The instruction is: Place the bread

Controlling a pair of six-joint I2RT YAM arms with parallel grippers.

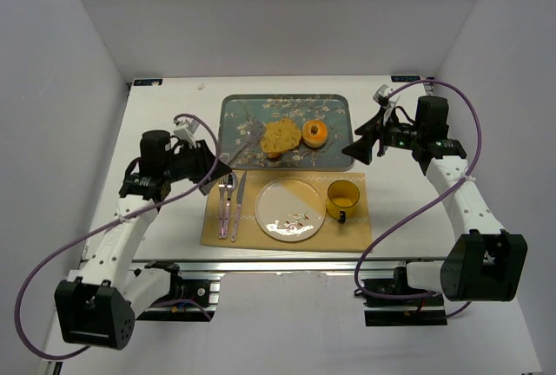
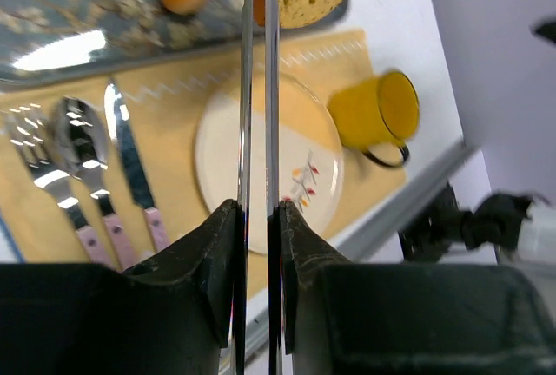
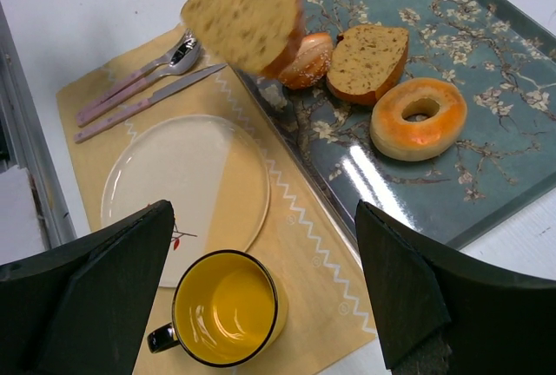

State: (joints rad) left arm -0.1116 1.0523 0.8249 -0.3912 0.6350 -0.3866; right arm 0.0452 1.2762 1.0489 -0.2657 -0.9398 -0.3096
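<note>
Nearest the arm bases, a yellow placemat (image 1: pixel 352 234) lies on the white bench (image 1: pixel 165 219). On it a fork (image 2: pixel 39 175), a spoon (image 2: pixel 82 149) and a knife (image 2: pixel 130 167) with pink handles lie side by side at the left. A round plate (image 1: pixel 289 208) sits in the middle with nothing on it, and a yellow mug (image 1: pixel 342 199) stands just beside it on the right.

The left end effector (image 2: pixel 258 210) is pressed onto a pair of metal tongs (image 2: pixel 271 88), whose two thin blades run out from between the jaws. At their far tips the tongs pinch the bread slice (image 3: pixel 248 12), which hangs in the air above the near part of the tray (image 1: pixel 239 115), not touching the plate.

The right end effector (image 1: pixel 356 149) hovers beside the tray's right end with its fingers spread wide, holding nothing.

Farther back, a seeded roll (image 3: pixel 308 58), a cut loaf piece (image 3: pixel 369 62) and an orange bagel (image 3: pixel 419 119) lie on the blue flowered tray.
</note>
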